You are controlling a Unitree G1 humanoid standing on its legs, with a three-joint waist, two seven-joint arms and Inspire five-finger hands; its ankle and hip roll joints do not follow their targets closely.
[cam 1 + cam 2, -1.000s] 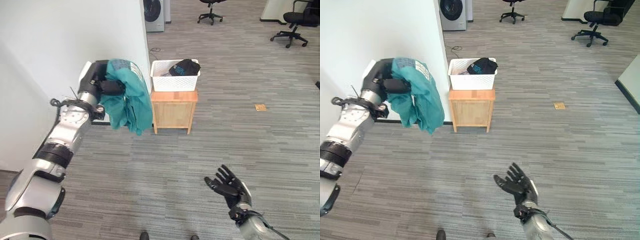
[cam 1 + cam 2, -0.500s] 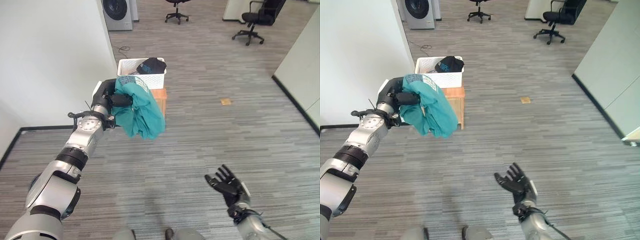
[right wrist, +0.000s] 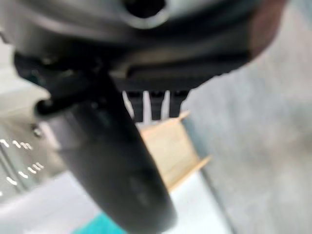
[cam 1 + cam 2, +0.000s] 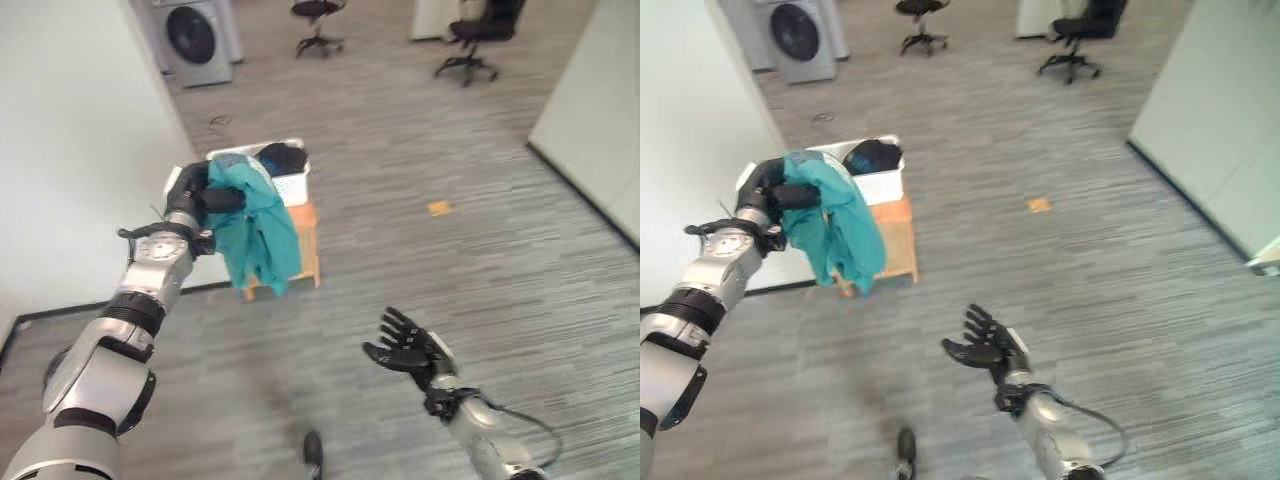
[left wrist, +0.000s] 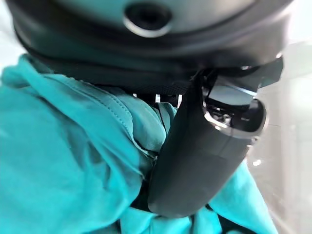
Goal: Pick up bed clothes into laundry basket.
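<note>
Hanging from the left robot hand (image 4: 192,192), whose fingers curl round it: teal garment (image 4: 258,232), upper left of frame, its folds overlapping the near rim of the white laundry basket (image 4: 292,186). Basket holds a dark item (image 4: 281,156) and sits on a small wooden stand (image 4: 306,256). Against half a second ago, the cloth hangs nearer the basket; release seems close. Right robot hand (image 4: 405,343), lower centre: fingers spread, empty.

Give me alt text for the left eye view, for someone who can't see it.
The robot's left hand grips a teal garment that hangs in front of a white laundry basket on a small wooden stand. Its right hand is open, low over the grey carpet.
</note>
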